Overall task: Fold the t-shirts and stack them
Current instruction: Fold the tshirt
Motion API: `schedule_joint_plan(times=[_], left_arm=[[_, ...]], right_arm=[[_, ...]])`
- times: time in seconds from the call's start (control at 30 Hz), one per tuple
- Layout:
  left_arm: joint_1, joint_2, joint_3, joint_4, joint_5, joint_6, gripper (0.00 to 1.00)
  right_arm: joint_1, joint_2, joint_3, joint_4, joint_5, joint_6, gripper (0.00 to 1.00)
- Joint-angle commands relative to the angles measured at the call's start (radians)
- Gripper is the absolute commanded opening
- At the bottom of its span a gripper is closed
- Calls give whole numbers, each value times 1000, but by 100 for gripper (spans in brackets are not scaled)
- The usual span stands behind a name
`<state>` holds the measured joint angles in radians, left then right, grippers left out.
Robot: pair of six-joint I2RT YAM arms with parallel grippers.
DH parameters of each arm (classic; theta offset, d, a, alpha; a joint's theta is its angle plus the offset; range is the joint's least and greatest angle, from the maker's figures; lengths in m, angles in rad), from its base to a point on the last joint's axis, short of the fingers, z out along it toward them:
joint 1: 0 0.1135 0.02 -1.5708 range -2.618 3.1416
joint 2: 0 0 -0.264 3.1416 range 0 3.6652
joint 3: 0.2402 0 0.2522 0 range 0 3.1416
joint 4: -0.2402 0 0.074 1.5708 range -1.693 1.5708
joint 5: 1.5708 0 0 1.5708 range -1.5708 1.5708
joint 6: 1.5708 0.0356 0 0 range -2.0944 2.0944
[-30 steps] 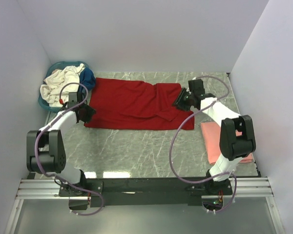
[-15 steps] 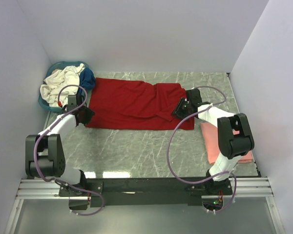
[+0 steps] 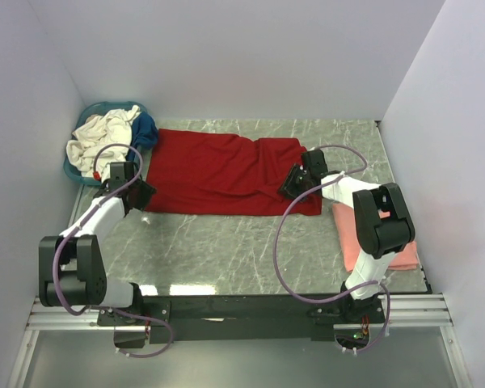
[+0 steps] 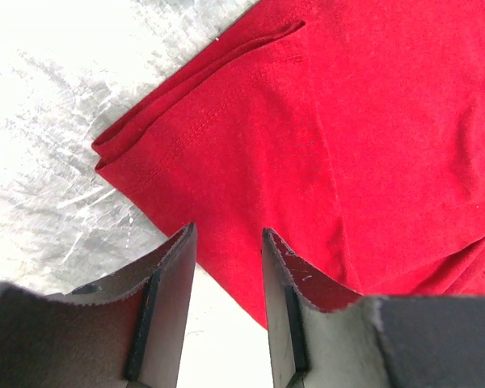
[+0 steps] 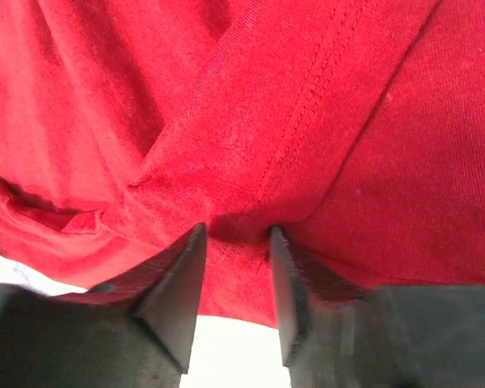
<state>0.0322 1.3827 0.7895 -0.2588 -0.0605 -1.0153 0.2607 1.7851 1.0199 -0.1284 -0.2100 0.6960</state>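
Observation:
The deep red t-shirt (image 3: 218, 170) lies spread lengthwise across the far half of the marble table. My left gripper (image 3: 142, 195) is open and low at the shirt's near-left corner. In the left wrist view the gripper (image 4: 229, 234) straddles the shirt's edge (image 4: 347, 121), with nothing gripped. My right gripper (image 3: 290, 182) is open and sits on the shirt's bunched right end. In the right wrist view the gripper (image 5: 236, 230) has its tips pressed against the red cloth (image 5: 307, 97). A folded salmon pink shirt (image 3: 345, 234) lies at the right, partly under the right arm.
A teal basket (image 3: 105, 105) stands at the back left corner. It holds a cream-white shirt (image 3: 97, 139) and a dark blue one (image 3: 146, 129). Bare marble table (image 3: 226, 250) stretches in front of the red shirt. White walls enclose three sides.
The right gripper has come down toward the red shirt. The left stayed at its near-left corner, and the right moved left and nearer onto the bunched right end. The shirt looks unmoved.

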Motion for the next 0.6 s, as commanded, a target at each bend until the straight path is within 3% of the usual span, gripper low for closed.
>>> schedule_joint_plan(times=[0.0, 0.03, 0.07, 0.17, 0.3, 0.57], left_arm=[[2, -50, -13, 23, -12, 1, 43], [2, -60, -16, 21, -13, 1, 43], [3, -63, -21, 20, -15, 4, 43], [2, -77, -30, 18, -16, 9, 43], [2, -88, -44, 20, -15, 12, 43], [2, -120, -99, 33, -1, 7, 43]], right_arm=[[9, 10, -7, 52, 1, 20, 42], [8, 10, -4, 53, 0, 22, 37], [9, 8, 0, 52, 0, 23, 25], [9, 14, 34, 36, 0, 22, 7], [12, 40, 116, 6, -5, 23, 0], [40, 166, 325, -68, -19, 16, 0]])
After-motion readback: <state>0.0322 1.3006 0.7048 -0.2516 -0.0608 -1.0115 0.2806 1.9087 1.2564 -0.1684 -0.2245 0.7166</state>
